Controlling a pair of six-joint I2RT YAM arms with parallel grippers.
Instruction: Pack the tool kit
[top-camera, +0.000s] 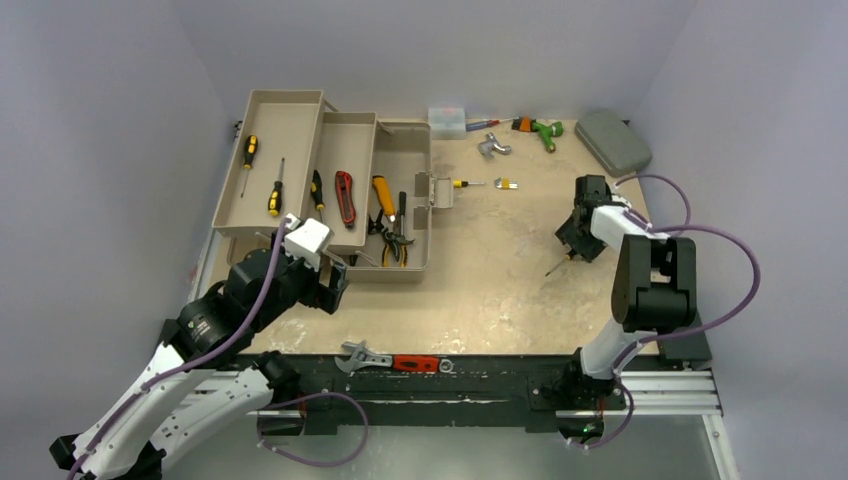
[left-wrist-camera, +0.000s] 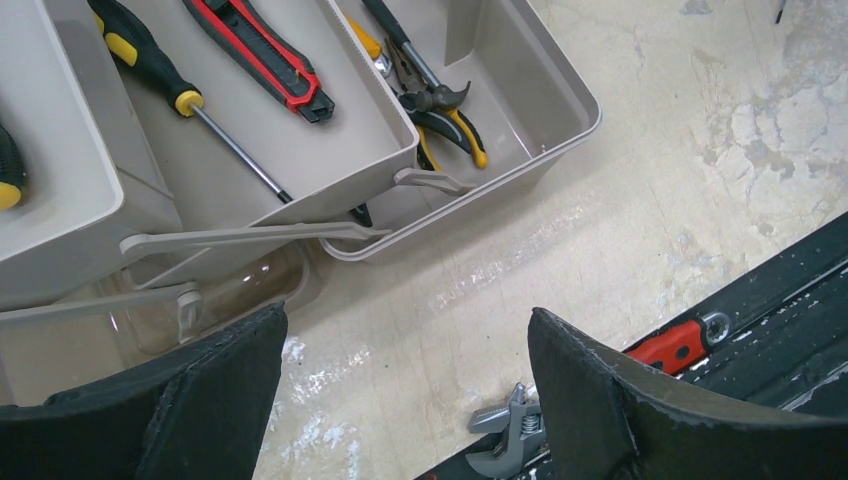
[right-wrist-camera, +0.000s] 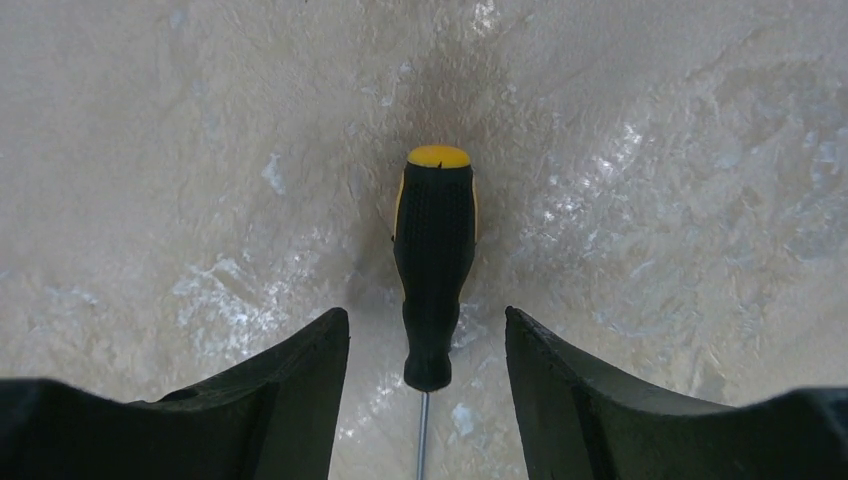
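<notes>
Straddling the screwdriver: the right gripper (right-wrist-camera: 425, 335) points down at the table (top-camera: 500, 290), its fingers spread to either side of the black-and-yellow screwdriver (right-wrist-camera: 435, 250). A sliver of table shows on each side of the handle, so nothing is pinched yet.
Why there: the tips flank the narrow end of the handle near the shaft, with the yellow cap out ahead of them. This looks like a line-up for a squeeze across the grip.
Left gripper (left-wrist-camera: 405, 330): spread wide and empty over bare table, apparently parked out of the way.
Toolbox (top-camera: 290, 115): just ahead and to the left of the left gripper's tips, and well apart from the right gripper, off to its left. Its trays are folded out, probably so every compartment can be reached from above.
Already inside: pliers (left-wrist-camera: 440, 110) in the bottom compartment and a red utility knife (left-wrist-camera: 265, 55) in the tray beside it.
Wrench (left-wrist-camera: 505, 440): close under the left gripper's right finger, at the table's near edge.
Small loose tools (top-camera: 492, 147): beyond the right gripper near the far edge, too small to name.
Hidden: from above, the right wrist covers most of the screwdriver handle and only the shaft and a bit of the handle's end poke out. In the right wrist view the shaft runs off the bottom between the fingers. The left wrist view cuts off the toolbox's farther trays.
</notes>
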